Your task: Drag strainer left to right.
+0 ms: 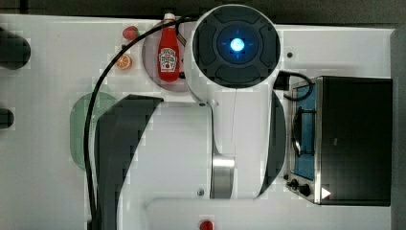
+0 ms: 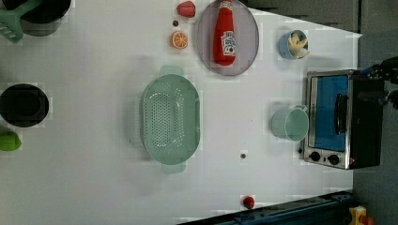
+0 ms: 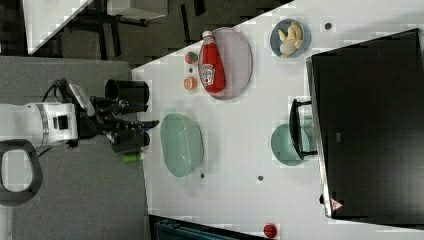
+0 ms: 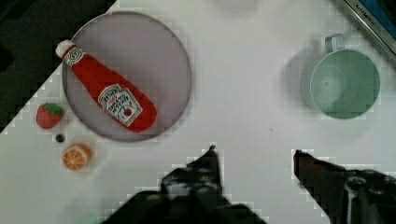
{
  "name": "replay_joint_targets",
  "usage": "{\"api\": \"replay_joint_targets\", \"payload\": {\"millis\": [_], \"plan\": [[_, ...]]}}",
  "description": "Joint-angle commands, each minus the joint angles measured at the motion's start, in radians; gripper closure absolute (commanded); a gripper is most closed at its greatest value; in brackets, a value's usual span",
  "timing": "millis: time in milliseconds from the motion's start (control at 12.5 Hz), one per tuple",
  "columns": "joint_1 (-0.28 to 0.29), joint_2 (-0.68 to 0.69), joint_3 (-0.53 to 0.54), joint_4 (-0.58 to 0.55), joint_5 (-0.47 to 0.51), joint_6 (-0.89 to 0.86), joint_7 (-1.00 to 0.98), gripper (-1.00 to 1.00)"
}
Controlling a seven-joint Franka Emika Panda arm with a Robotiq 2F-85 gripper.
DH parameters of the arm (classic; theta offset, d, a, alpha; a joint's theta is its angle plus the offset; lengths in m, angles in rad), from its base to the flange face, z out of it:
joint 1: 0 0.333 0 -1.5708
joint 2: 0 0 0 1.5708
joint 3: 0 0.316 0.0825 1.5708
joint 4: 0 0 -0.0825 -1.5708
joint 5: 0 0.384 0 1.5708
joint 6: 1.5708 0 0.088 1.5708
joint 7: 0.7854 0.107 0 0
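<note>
One strainer (image 2: 170,119), centre of the left view, on the white desk (image 2: 94,164); judged light, rigid plastic, slides easily; hook its rim or tab handle; gripper (image 4: 254,161) spread, empty.

white arm (image 1: 230,120) with rounded casings; dark grey cap with glowing blue light at top view's upper centre; silver joint band; black cable (image 1: 91,143) trailing. black hand (image 3: 131,126), two dark fingers (image 4: 205,170).
</note>
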Motion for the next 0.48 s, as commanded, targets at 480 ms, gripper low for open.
{"api": "replay_joint_targets", "payload": {"millis": [480], "plan": [[0.017,-0.420,0.088,-0.227,-0.020,-0.184,0.156,-1.00]]}}
